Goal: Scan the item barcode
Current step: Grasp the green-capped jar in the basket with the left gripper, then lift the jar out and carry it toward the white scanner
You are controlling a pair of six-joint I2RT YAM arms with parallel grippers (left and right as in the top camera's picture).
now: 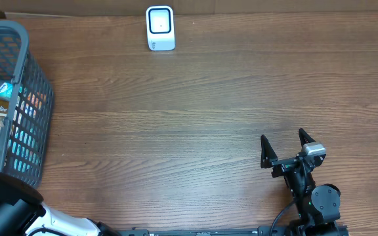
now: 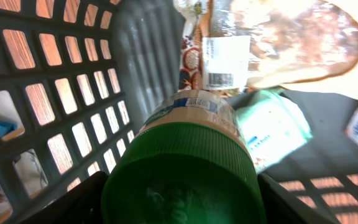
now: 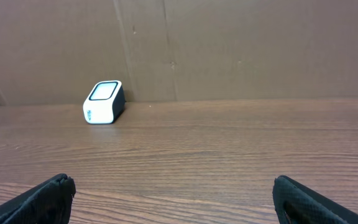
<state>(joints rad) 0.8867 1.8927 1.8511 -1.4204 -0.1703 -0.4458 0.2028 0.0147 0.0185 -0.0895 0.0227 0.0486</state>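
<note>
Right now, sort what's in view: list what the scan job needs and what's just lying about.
Job, judging by the grasp: green-capped bottle, scanner, left gripper.
Lying about: bread packet, teal packet, basket, right gripper.

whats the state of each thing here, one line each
basket, at the left edge of the table, holding packaged goods
green-capped bottle, in the basket, cap toward the wrist camera
left gripper, inside the basket, straddling the bottle's cap, holding it
right gripper, open, empty, above the table
scanner, upright at the table's far edge, nothing held to it
</note>
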